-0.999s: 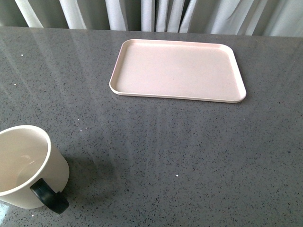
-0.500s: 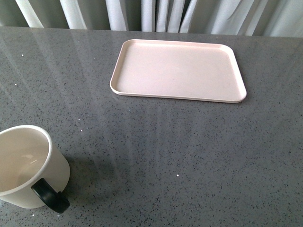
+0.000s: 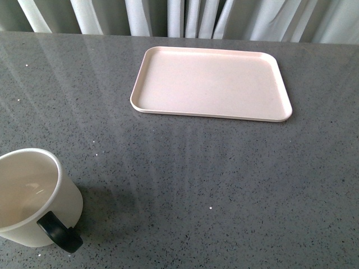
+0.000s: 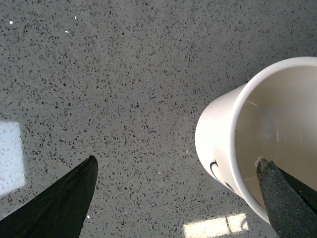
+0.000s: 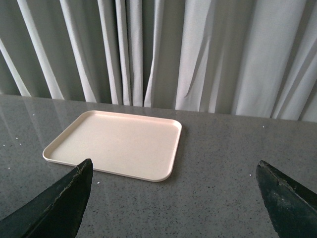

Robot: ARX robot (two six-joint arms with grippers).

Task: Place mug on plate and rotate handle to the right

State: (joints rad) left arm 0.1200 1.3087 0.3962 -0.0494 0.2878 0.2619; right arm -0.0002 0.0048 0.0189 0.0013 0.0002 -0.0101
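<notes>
The cream-white mug (image 3: 33, 196) stands upright on the grey table at the near left, its black handle (image 3: 59, 232) toward the near right. The pale pink plate (image 3: 210, 83) lies empty at the far middle. Neither gripper shows in the front view. In the left wrist view my left gripper (image 4: 181, 198) is open above the table, one finger (image 4: 285, 198) over the mug's (image 4: 247, 134) rim, the other (image 4: 59, 198) beside it; part of the black printed face shows. In the right wrist view my right gripper (image 5: 173, 203) is open and empty, the plate (image 5: 116, 144) beyond it.
The speckled grey table (image 3: 224, 185) runs between mug and plate. Pale curtains (image 3: 185, 17) hang behind the table's far edge, and show in the right wrist view (image 5: 198, 54).
The front view has shifted very slightly; the mug and plate have not moved on the table.
</notes>
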